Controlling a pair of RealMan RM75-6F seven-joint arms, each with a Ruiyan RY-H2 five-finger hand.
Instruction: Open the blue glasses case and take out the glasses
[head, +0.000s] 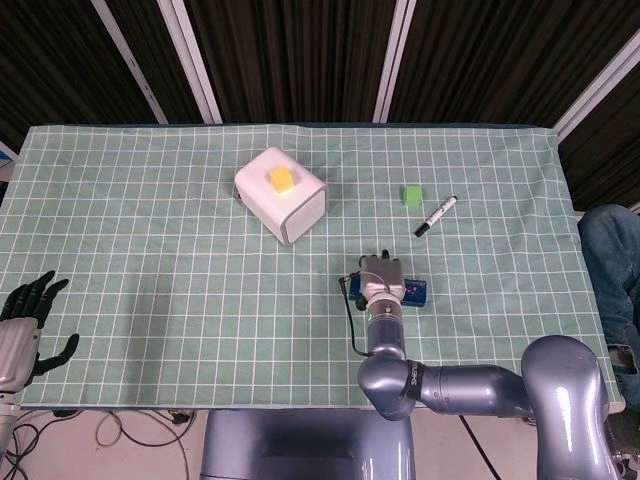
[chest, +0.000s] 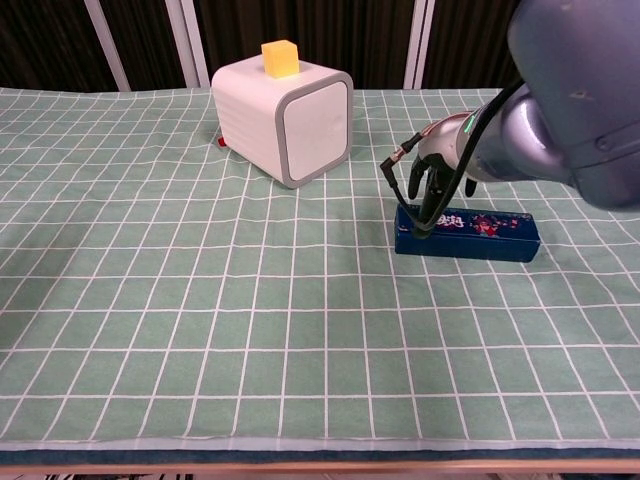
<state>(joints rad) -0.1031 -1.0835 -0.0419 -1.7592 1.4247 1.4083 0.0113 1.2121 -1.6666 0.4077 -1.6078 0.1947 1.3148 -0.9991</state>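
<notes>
The blue glasses case (chest: 468, 234) lies flat and closed on the green checked cloth, its printed lid facing up. In the head view both its ends show beside my hand. My right hand (chest: 432, 190) hangs over the case's left end, fingers pointing down and slightly apart. Its fingertips (chest: 420, 226) touch the case's left front corner, with no grip visible. From the head camera the right hand (head: 381, 278) covers most of the case. My left hand (head: 22, 325) sits at the table's near left corner, fingers spread, holding nothing.
A white box (chest: 283, 113) with a yellow cube (chest: 280, 56) on top stands behind and left of the case. A green cube (head: 411, 194) and a black-and-white marker (head: 436, 215) lie beyond the case. A person's knee (head: 610, 265) shows at the right edge.
</notes>
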